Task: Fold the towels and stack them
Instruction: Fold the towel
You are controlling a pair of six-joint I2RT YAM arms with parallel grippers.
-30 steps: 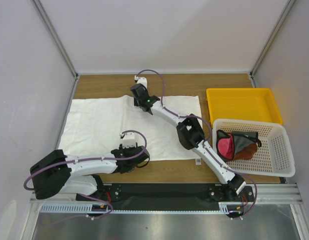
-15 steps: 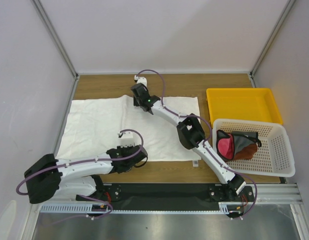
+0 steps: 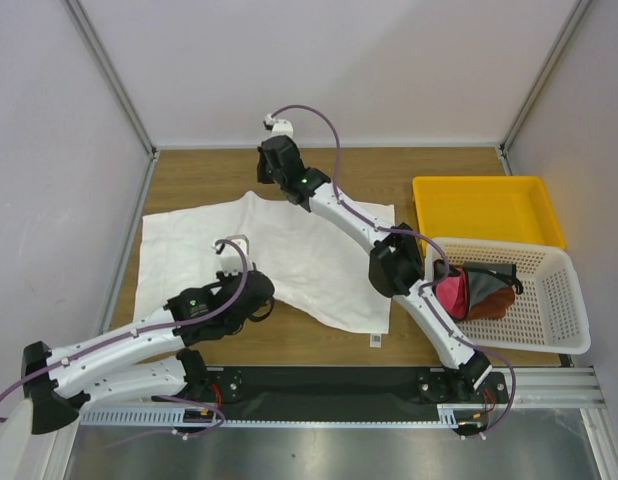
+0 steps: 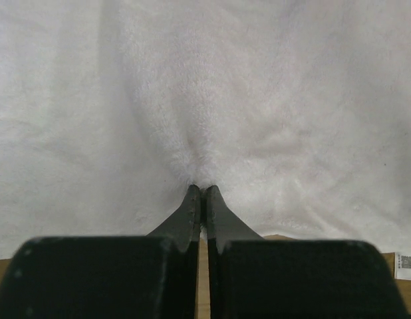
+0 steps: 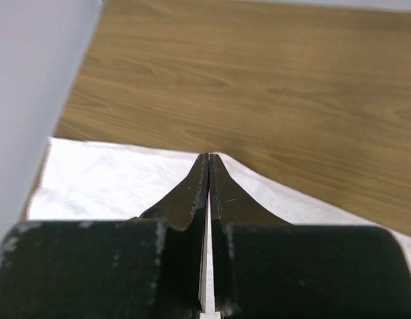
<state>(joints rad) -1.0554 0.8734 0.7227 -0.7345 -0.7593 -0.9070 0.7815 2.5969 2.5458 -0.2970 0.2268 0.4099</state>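
White towel [image 3: 289, 250] lies spread across the left and middle of the desk [image 3: 189, 175], rumpled and skewed, its small tag [image 3: 375, 341] just off the near right corner. The left fingers [image 4: 196, 203] are pressed together on its near edge, pinching a pucker of the fluffy cloth between their tips. The right fingers [image 5: 200, 183] are likewise closed, raised just beyond the far edge, where the towel rises to a peak short of their tips; they seem to hold nothing, though the inside of the grip is hidden. On the right, well apart, a pink towel [image 3: 449, 293] and a reddish-brown towel [image 3: 494, 300] sit bunched in the white basket [image 3: 559, 300], which touches the yellow tray [image 3: 489, 205] behind it.
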